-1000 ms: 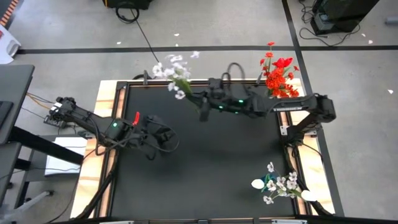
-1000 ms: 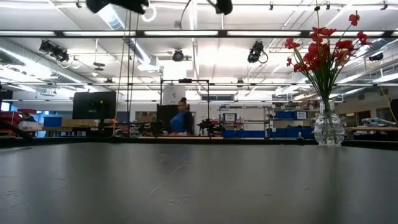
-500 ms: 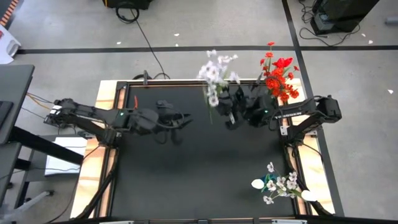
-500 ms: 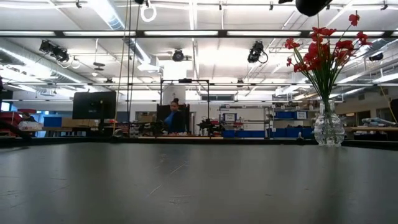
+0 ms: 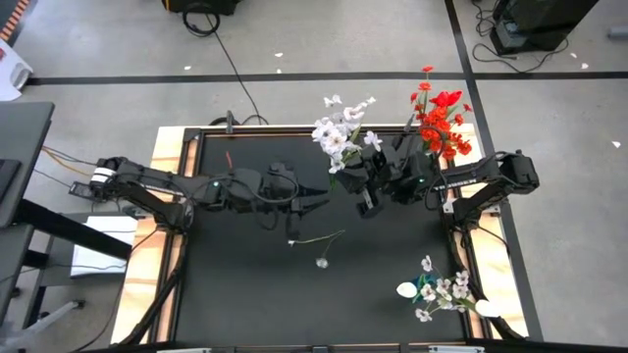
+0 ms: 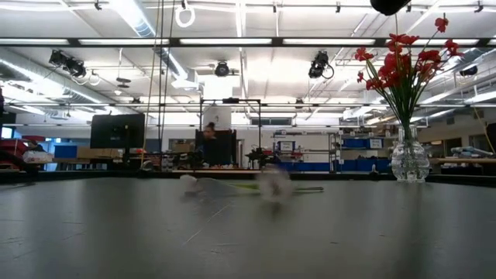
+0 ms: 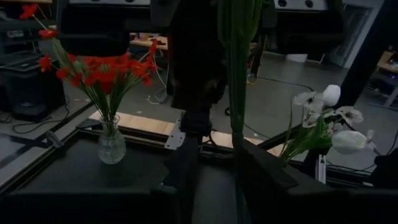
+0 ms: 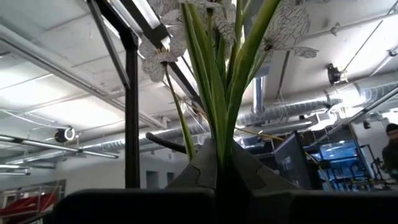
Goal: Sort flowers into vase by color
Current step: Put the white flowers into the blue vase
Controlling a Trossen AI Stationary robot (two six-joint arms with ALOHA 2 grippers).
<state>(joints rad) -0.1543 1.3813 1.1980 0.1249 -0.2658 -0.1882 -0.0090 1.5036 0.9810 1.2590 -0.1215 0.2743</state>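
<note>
My right gripper (image 5: 365, 186) is shut on a bunch of white flowers (image 5: 343, 132), held high over the table's far middle. In the right wrist view the white flowers (image 8: 217, 62) rise from my right gripper (image 8: 217, 171). My left gripper (image 5: 319, 203) is open just left of it. In the left wrist view my left gripper (image 7: 217, 180) has a finger on either side of the bunch's hanging stalks (image 7: 235, 74). One loose white-bloomed stem (image 5: 319, 240) lies on the table's middle; in the low view this stem (image 6: 256, 184) shows blurred. My right gripper pinches the bunch's green stalks (image 8: 217, 146) together between its two fingers, several stems at once. The bunch is lifted clear of the table and stands upright, with its blooms above the fingers and its lower stalk ends hanging below. My left gripper: I cannot tell whether its fingers touch the stalks.
A glass vase of red flowers (image 5: 442, 123) stands at the table's far right corner and also shows in the low view, as red flowers (image 6: 403, 85). Another bunch of white flowers (image 5: 440, 289) stands near the near right corner. The raised table frame (image 5: 186, 196) runs around the black top.
My right gripper has carried the white bunch toward the table's right, then stayed near the red flowers. My left gripper has moved right across the far half of the table to the bunch's stalks. One white stem has fallen onto the table's middle.
</note>
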